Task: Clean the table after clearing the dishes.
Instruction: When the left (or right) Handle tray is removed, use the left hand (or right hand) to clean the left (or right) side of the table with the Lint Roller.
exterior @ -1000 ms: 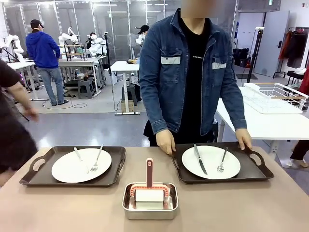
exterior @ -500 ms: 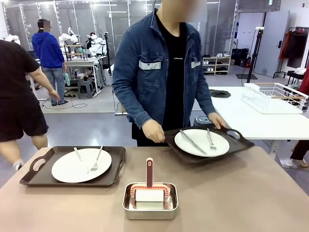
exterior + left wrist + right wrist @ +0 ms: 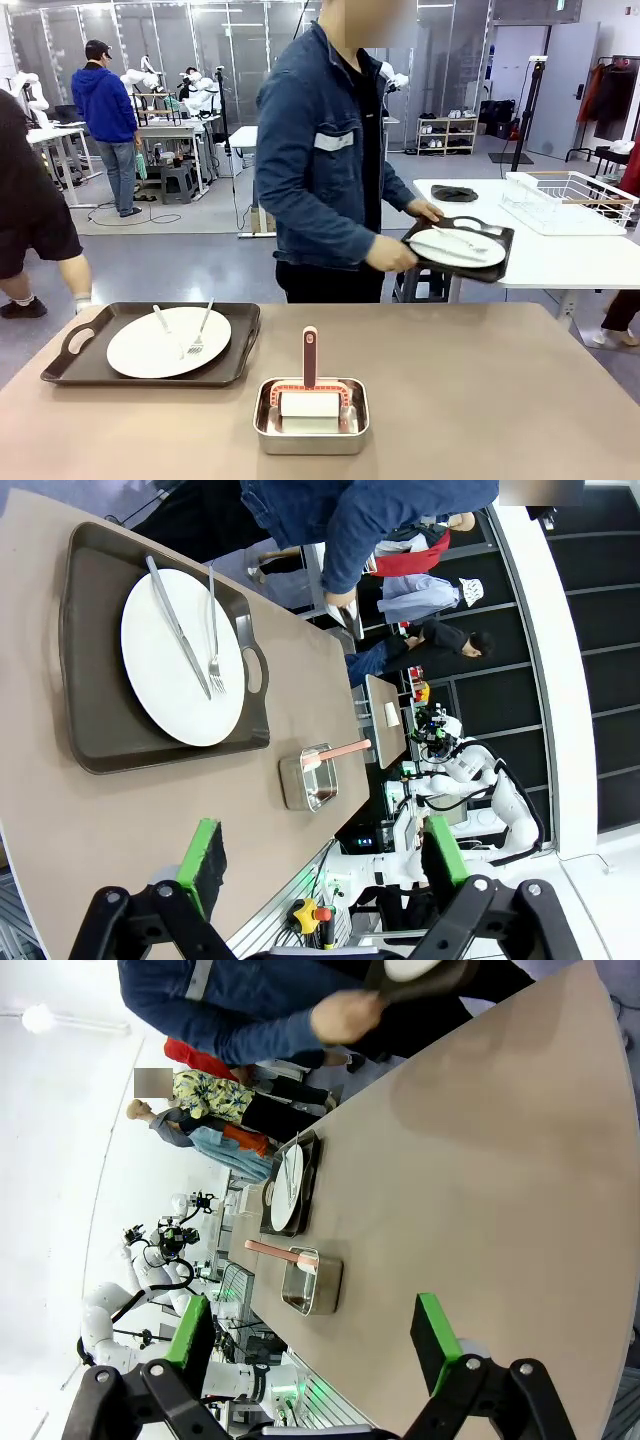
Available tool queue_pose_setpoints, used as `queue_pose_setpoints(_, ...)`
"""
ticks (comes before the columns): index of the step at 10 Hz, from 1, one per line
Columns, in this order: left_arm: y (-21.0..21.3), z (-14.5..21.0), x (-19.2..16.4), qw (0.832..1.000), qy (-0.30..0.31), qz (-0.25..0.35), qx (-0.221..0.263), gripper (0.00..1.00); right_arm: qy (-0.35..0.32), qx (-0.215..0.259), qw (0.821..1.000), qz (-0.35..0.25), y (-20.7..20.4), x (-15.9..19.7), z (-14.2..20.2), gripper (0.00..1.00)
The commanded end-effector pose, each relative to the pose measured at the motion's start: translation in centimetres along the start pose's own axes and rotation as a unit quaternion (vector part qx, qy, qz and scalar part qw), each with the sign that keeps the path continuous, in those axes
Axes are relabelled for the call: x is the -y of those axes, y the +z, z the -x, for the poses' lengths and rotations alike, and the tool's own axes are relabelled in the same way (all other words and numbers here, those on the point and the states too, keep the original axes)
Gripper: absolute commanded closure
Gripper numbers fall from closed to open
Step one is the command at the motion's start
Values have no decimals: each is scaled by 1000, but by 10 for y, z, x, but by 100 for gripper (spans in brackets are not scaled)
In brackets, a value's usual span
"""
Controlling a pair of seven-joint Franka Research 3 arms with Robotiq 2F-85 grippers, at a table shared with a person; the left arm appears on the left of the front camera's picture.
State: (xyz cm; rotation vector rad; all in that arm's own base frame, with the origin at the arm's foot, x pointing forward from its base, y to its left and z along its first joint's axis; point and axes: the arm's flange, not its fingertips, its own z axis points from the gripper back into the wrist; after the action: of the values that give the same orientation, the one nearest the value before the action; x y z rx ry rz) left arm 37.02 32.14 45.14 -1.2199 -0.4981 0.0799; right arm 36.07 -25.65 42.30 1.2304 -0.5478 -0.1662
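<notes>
On the tan table (image 3: 500, 400) one dark brown tray (image 3: 60, 365) holds a white plate (image 3: 168, 342) with a knife and fork, at the far left. A person in a denim jacket carries the other tray (image 3: 495, 262) with its plate (image 3: 458, 250) away, over a white side table. The left wrist view shows my left gripper (image 3: 320, 865) open above the table, the tray (image 3: 90, 630) and plate (image 3: 180, 660) ahead of it. My right gripper (image 3: 310, 1345) is open over the bare tabletop (image 3: 480, 1160), with the person's hand on the carried tray (image 3: 420, 980) at the top.
A steel pan (image 3: 311, 435) with a red-handled white scraper (image 3: 309, 385) sits at the near middle of the table. A white wire rack (image 3: 570, 200) stands on the side table at right. Other people walk in the background at left.
The person lifted the right tray with its plate off the table and turned right, carrying it over the white side table. The left tray and the pan have not moved.
</notes>
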Motion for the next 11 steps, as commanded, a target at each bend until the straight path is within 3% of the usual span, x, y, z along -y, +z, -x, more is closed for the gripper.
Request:
queue_pose_setpoints(1,3,1,0,1000,0,-1,1,0,2,-1,1000,-1,1,-2,1,0)
queue_pose_setpoints(2,3,1,0,1000,0,-1,1,0,0,0,1000,0,0,0,0,0)
queue_pose_setpoints(4,3,1,0,1000,0,-1,1,0,115,-83,989,42,-42,-45,-3,0)
queue_pose_setpoints(6,3,1,0,1000,0,-1,1,0,262,-197,941,84,-133,-117,-15,0)
queue_pose_setpoints(8,3,1,0,1000,0,-1,1,0,357,-297,880,99,-224,-162,-6,0)
queue_pose_setpoints(11,3,1,0,1000,0,-1,1,0,494,-408,754,147,-359,-198,43,0)
